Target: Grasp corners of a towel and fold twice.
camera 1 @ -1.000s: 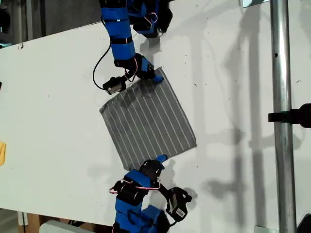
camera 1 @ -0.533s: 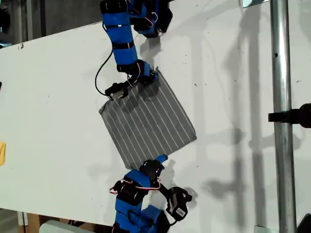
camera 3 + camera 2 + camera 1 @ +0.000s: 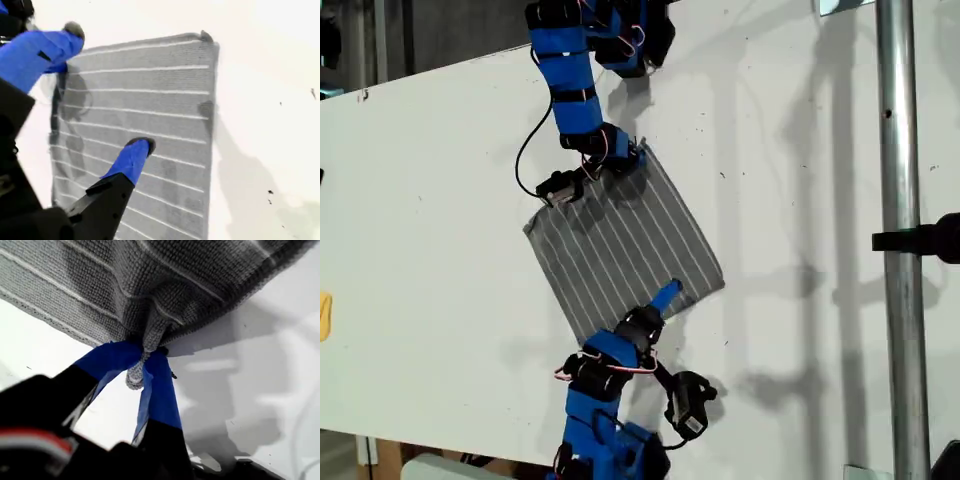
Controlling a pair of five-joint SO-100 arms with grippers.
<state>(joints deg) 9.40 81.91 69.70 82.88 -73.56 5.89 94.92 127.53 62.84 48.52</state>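
Observation:
The dark grey towel (image 3: 620, 240) with thin white stripes lies flat as a diamond on the white table (image 3: 430, 250). In the exterior view, the arm at the top carries my first gripper (image 3: 628, 160), shut on the towel's upper corner. In the first wrist view that corner (image 3: 135, 377) is pinched between the blue fingers of my first gripper (image 3: 142, 357), the cloth (image 3: 150, 285) bunched beyond them. My second gripper (image 3: 660, 300), on the bottom arm, is open over the towel's lower edge. Its wrist view shows my second gripper (image 3: 110, 87) spread above the cloth (image 3: 165, 100).
A vertical metal pole (image 3: 900, 200) with a black clamp (image 3: 920, 240) stands at the exterior view's right. A small yellow object (image 3: 324, 315) sits at that view's left edge. The table's far edge slants across the upper left.
My first gripper moved down onto the towel's upper corner and closed on it. My second gripper then advanced from just off the lower edge to over the cloth.

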